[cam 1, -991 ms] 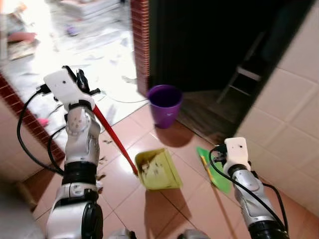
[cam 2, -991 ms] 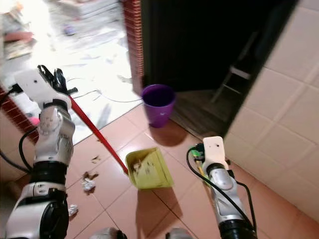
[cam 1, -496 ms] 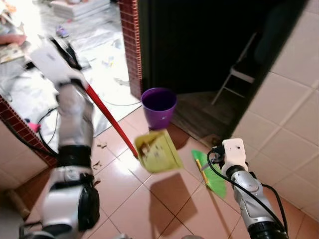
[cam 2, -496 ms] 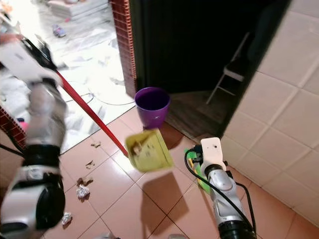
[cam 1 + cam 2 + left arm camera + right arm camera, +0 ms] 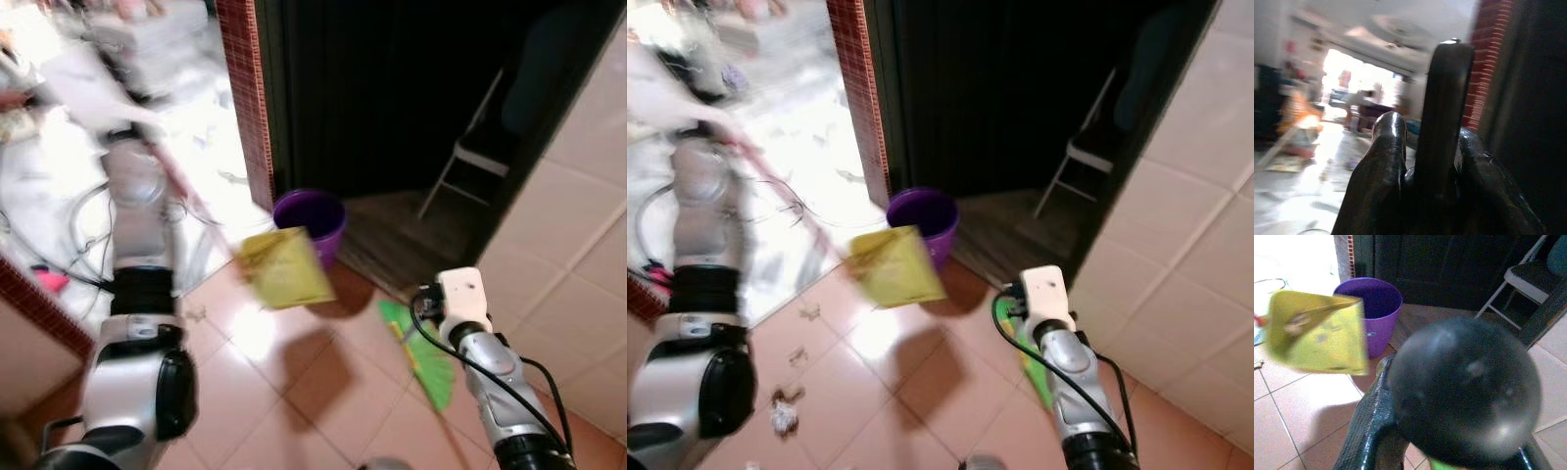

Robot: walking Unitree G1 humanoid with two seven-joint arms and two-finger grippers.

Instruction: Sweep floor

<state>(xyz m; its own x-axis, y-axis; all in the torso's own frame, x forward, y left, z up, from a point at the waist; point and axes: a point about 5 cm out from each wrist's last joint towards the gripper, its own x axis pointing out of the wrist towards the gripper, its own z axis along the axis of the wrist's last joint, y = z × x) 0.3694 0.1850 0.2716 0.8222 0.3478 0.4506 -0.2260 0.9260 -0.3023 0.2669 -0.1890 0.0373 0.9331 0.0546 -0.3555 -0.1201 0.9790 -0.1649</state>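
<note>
My left gripper [image 5: 1436,128] is raised high at the left and is shut on the dark end of the dustpan's red handle [image 5: 181,191], which is blurred by motion. The yellow-green dustpan [image 5: 284,266] hangs in the air, tilted, just in front of the purple bin [image 5: 312,217]. In the right wrist view the dustpan [image 5: 1317,338] overlaps the bin's [image 5: 1374,303] near rim. My right gripper [image 5: 1449,440] is shut on the round black end of the broom handle [image 5: 1464,387]. The green broom head [image 5: 423,351] rests on the tiles beside my right arm.
A brick pillar [image 5: 241,98] edges a dark doorway behind the bin. A folding chair [image 5: 472,164] stands inside it. A tiled wall [image 5: 588,215] closes the right side. Scraps of litter [image 5: 782,416] lie on the tiles at the left, and cables [image 5: 69,245] cross the bright floor beyond.
My left arm has lifted the dustpan higher and carried it up to the purple bin. The right arm and broom have stayed put. The camera has shifted slightly.
</note>
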